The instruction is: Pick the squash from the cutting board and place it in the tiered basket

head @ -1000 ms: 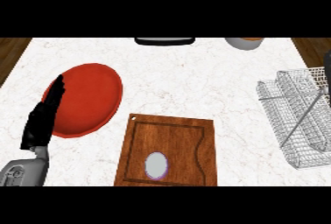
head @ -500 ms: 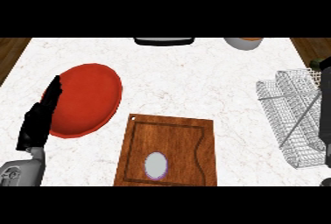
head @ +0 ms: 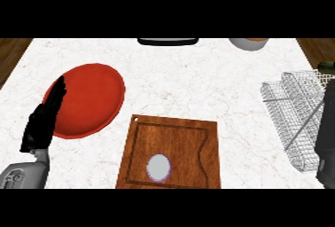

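The squash [head: 159, 167] shows as a small pale oval with a purple rim, lying on the near part of the wooden cutting board [head: 171, 137]. The wire tiered basket [head: 296, 111] stands at the right side of the counter. My left hand [head: 44, 119] rests open at the left, fingers straight and pointing away, over the near edge of a red plate, well apart from the squash. My right hand [head: 326, 146] is a dark shape at the right edge, in front of the basket and mostly cut off by the view.
The red plate [head: 91, 97] lies left of the board. A black object [head: 167, 41] and a grey bowl [head: 248, 43] sit at the counter's far edge. A small dark green thing [head: 326, 66] shows beside the basket's far end.
My right hand has come further into view at the right edge, in front of the basket. The left hand is in about the same place. The squash has not moved.
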{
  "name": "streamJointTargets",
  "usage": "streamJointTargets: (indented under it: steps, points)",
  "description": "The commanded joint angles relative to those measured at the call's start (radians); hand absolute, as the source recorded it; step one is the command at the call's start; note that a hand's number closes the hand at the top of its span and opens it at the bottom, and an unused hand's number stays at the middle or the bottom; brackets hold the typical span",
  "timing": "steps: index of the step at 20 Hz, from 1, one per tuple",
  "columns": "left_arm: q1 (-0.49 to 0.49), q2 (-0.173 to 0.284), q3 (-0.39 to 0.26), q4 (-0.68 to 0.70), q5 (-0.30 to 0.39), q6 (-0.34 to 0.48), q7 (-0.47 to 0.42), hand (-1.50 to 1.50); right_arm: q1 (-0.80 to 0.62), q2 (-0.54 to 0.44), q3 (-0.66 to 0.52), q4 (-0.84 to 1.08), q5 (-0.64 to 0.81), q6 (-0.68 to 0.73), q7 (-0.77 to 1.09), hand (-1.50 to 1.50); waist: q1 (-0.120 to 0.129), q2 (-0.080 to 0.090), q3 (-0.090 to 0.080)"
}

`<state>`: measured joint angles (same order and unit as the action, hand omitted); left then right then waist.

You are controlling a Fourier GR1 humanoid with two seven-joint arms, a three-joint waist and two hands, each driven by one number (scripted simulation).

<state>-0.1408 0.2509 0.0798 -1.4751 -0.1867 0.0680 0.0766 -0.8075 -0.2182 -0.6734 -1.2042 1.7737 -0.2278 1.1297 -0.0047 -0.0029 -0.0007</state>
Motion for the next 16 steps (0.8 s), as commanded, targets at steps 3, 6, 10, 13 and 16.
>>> streamJointTargets:
  steps: [3,6,10,13,16]
  points:
    - [0.01,0.002,0.016,0.03,0.008,-0.005,-0.027,0.0,0.016,0.035,0.024,-0.24,0.139,0.024,0.172,-1.5,-0.009,-0.005,-0.001]
    - [0.011,0.024,0.033,0.008,0.006,-0.006,-0.016,0.0,0.034,0.107,-0.011,-0.381,0.157,0.056,0.193,-1.5,-0.011,-0.009,-0.001]
    - [0.01,-0.004,0.011,0.027,-0.013,0.013,-0.022,0.0,0.026,0.214,0.007,-0.594,0.199,0.13,0.232,-1.5,-0.014,-0.013,-0.002]
    - [0.029,-0.002,0.004,0.022,-0.006,-0.005,-0.027,0.0,0.143,0.216,0.075,-0.725,0.142,0.201,0.264,-1.5,-0.001,-0.014,-0.001]
    - [-0.017,0.009,0.014,0.012,0.007,-0.016,-0.004,0.0,0.23,0.218,0.16,-0.883,0.13,0.248,0.275,-1.5,-0.003,-0.014,-0.001]
